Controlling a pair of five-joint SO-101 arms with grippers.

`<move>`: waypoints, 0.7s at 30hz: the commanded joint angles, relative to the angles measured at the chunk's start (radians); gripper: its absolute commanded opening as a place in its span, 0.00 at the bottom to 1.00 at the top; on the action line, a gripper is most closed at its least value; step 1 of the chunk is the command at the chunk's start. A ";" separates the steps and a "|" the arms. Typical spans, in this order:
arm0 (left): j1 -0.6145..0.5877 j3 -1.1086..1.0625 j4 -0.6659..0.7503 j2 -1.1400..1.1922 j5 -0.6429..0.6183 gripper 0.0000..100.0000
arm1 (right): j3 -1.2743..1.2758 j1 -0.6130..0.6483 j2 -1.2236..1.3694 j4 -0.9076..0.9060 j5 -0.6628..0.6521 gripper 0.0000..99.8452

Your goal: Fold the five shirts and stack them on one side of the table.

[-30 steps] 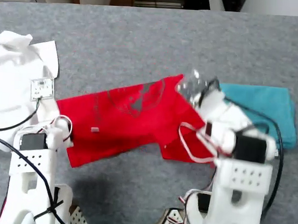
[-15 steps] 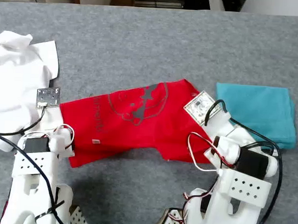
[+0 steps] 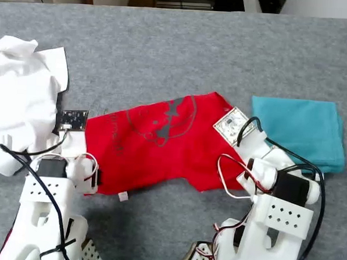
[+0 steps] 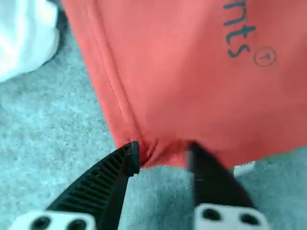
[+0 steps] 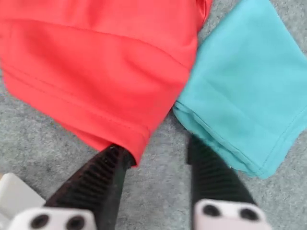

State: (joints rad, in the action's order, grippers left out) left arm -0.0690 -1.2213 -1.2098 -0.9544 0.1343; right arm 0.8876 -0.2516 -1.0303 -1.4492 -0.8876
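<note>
A red shirt [image 3: 155, 143] with a dark print lies spread across the table's middle. My left gripper [image 4: 163, 158] is open at its near left corner, and the puckered hem [image 4: 156, 151] sits between the fingers. That gripper [image 3: 95, 178] is low at the shirt's left edge in the high view. My right gripper [image 5: 158, 158] is open well above the table. One finger is at the red shirt's [image 5: 96, 62] sleeve edge, the other by the folded teal shirt [image 5: 240, 86]. The teal shirt [image 3: 299, 128] lies at the right.
Crumpled white shirts [image 3: 17, 110] are heaped at the left edge, close to my left arm, and also appear as white cloth [image 4: 24, 33] in the left wrist view. A small white tag [image 3: 122, 195] sticks out under the red hem. Grey table [image 3: 166, 48] stretches behind the shirts.
My left arm has slid right, and the red shirt's left edge went with it. The right arm came down off the shirt's right side, then stayed put.
</note>
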 commanded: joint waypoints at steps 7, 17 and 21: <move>-0.173 0.325 -0.084 -0.012 0.064 0.21 | -0.274 -0.028 -0.007 -0.123 -0.009 0.19; -0.135 0.423 -0.078 -0.004 0.068 0.07 | -0.283 0.027 -0.007 -0.238 -0.087 0.31; -0.129 0.431 -0.078 -0.004 0.068 0.07 | -0.283 0.025 -0.004 -0.307 -0.212 0.44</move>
State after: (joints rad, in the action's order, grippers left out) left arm -0.2087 -0.8485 -1.2881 -0.9544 0.1972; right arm 0.6130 -0.2424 -1.0303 -1.7131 -1.0226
